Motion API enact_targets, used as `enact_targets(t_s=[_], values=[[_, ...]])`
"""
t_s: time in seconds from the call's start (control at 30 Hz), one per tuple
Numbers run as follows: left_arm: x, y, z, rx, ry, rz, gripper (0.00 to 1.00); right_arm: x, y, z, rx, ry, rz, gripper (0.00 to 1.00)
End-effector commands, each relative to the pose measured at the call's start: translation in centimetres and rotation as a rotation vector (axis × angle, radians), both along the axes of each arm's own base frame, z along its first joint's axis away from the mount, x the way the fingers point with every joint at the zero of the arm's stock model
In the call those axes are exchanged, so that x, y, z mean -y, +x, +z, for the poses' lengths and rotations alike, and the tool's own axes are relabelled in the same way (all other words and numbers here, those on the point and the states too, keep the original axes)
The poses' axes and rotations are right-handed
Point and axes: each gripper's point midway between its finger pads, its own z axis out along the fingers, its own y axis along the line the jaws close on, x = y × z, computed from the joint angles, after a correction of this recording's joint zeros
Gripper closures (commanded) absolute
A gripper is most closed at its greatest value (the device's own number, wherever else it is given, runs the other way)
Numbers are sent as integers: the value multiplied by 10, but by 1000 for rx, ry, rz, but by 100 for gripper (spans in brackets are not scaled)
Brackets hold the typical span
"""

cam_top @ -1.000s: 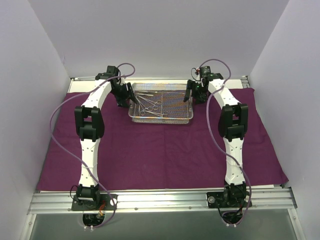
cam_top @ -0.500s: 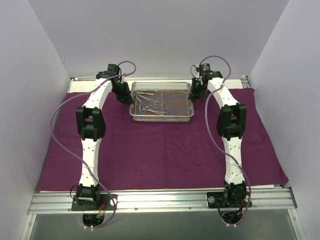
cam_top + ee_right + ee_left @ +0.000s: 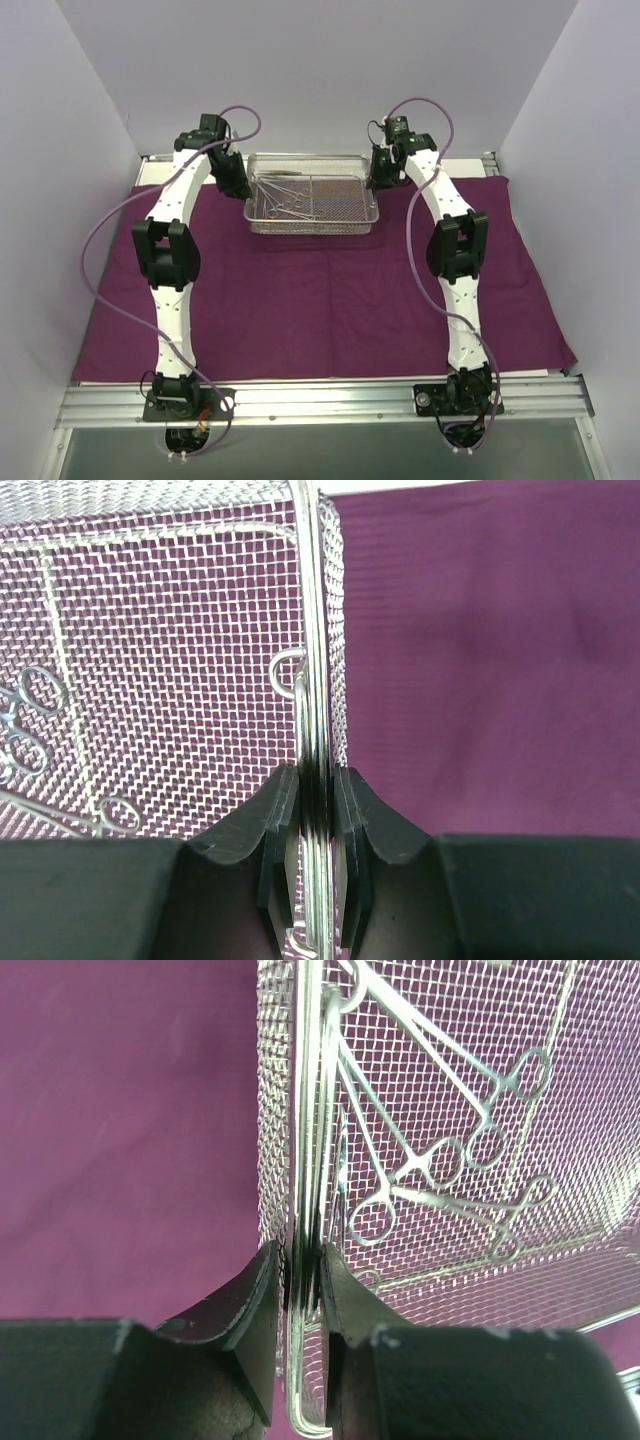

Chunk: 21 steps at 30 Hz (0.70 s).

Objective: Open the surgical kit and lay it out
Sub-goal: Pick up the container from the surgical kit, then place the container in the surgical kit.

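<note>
The wire-mesh tray (image 3: pixel 312 226) is at 12 o'clock over the spread purple cloth (image 3: pixel 330 300). It hangs just above the fabric.

The left gripper (image 3: pixel 303 1260) is clenched on the tray's 9 o'clock rim wire, and the right gripper (image 3: pixel 315 780) is clamped on the 3 o'clock rim. From above, both sets of fingertips are hidden under the wrist bodies.

Clamps (image 3: pixel 430 1160) lie overlapping in the tray's 9 o'clock half, too tangled to count. In the right wrist view only their finger rings show, cut off at the 9 o'clock border.
</note>
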Motion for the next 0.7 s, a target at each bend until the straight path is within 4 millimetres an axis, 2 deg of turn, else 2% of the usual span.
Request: enact_targets(t_s=[0.0, 0.03, 0.07, 0.13, 0.17, 0.23, 0.27, 0.3, 0.33, 0.37, 0.4, 0.43, 0.47, 0.5, 0.57, 0.63, 0.67], values=[[-7, -24, 88, 168, -12, -3, 98, -35, -16, 93, 156, 79, 73, 100], [-12, -34, 72, 127, 0, 3, 98, -47, -23, 94, 153, 84, 98, 100], [-15, -42, 85, 153, -2, 9, 98, -53, -27, 96, 157, 86, 111, 100], [-21, -55, 81, 136, 4, 21, 98, -74, -38, 94, 150, 82, 155, 100], [-24, -70, 78, 115, 9, 24, 98, -81, -41, 93, 148, 82, 170, 100], [-33, -85, 74, 95, 39, 51, 98, -94, -49, 89, 138, 83, 199, 100], [-35, -95, 85, 124, 41, 55, 98, -107, -55, 89, 138, 83, 224, 100], [-39, -110, 69, 80, 53, 62, 98, -113, -58, 87, 137, 82, 237, 100], [-43, -116, 66, 83, 68, 76, 98, -118, -61, 84, 135, 79, 250, 100], [-48, -127, 74, 106, 72, 91, 98, -130, -67, 79, 128, 74, 275, 100], [-52, -142, 56, 57, 86, 98, 98, -135, -69, 76, 124, 77, 287, 100], [-55, -147, 51, 52, 91, 116, 98, -142, -73, 73, 119, 77, 300, 100], [-57, -156, 55, 67, 88, 126, 98, -147, -74, 66, 109, 75, 308, 100], [-59, -169, 40, 29, 95, 132, 98, -159, -79, 66, 115, 81, 331, 100], [-64, -179, 44, 62, 108, 159, 98, -170, -82, 60, 115, 77, 353, 100], [-70, -193, 35, 32, 121, 184, 98, -184, -90, 60, 119, 75, 381, 100], [-74, -198, 39, 40, 131, 199, 98, -188, -92, 57, 115, 77, 391, 100]])
